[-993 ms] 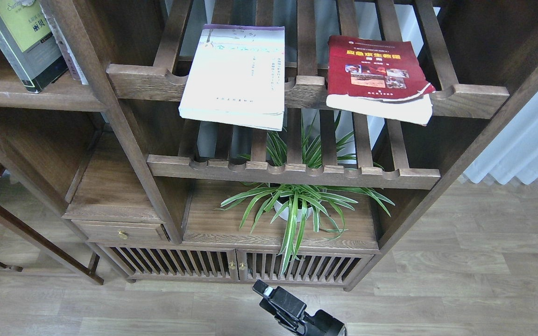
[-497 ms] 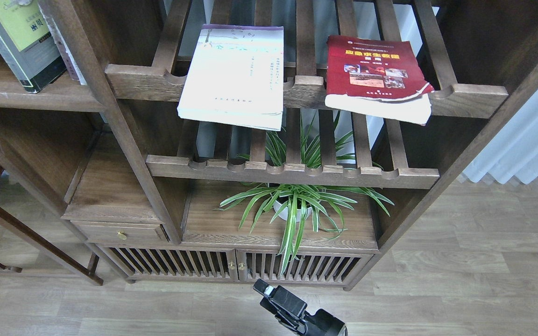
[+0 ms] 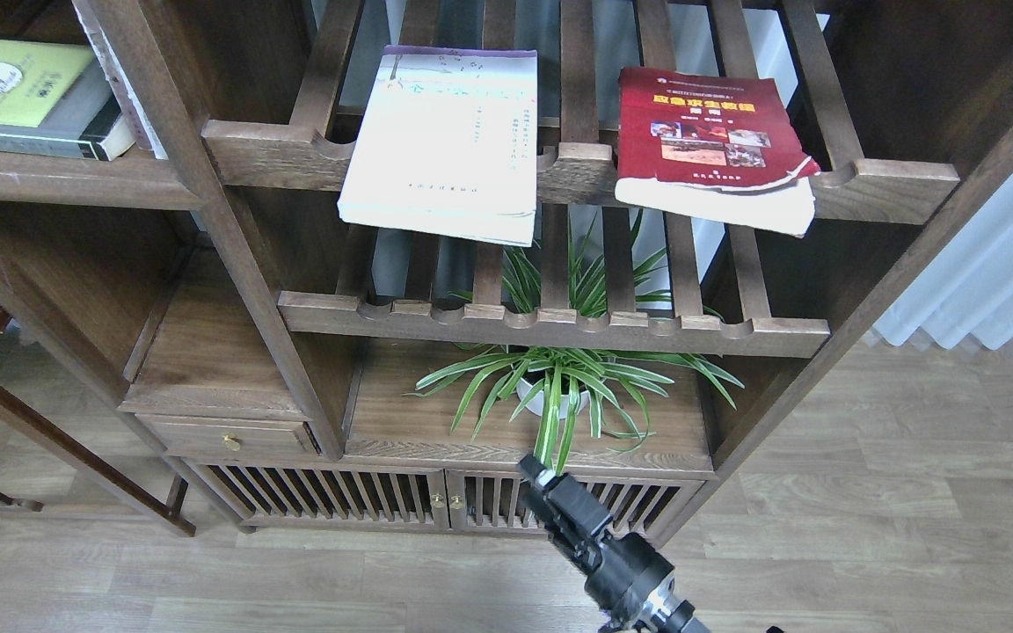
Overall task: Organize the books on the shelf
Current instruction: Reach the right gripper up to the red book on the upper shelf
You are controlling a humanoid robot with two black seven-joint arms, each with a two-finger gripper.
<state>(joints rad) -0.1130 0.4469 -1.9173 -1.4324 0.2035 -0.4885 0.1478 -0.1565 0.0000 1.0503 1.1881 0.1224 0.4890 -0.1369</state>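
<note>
The black-grey book with the yellow-green panel (image 3: 27,97) lies flat on the solid dark-brown shelf (image 3: 67,183) at the top left. The large white book with the purple top strip (image 3: 445,141) lies on the upper slatted rack and overhangs its front rail. The dark red book with photos (image 3: 709,141) lies to its right on the same rack, with its lower corner curled. My right gripper (image 3: 542,480) is low in the middle, in front of the cabinet doors and far below the books; it looks small and dark. My left gripper is out of view.
A spider plant in a white pot (image 3: 559,387) stands on the low board under the racks. A second slatted rack (image 3: 550,330) runs below the books. A small drawer (image 3: 225,437) and slatted cabinet doors (image 3: 436,501) are at the bottom. A white curtain (image 3: 990,272) hangs at the right.
The black-grey book has gone from leaning upright to lying flat on the solid shelf. My right arm has risen and reached forward toward the cabinet doors.
</note>
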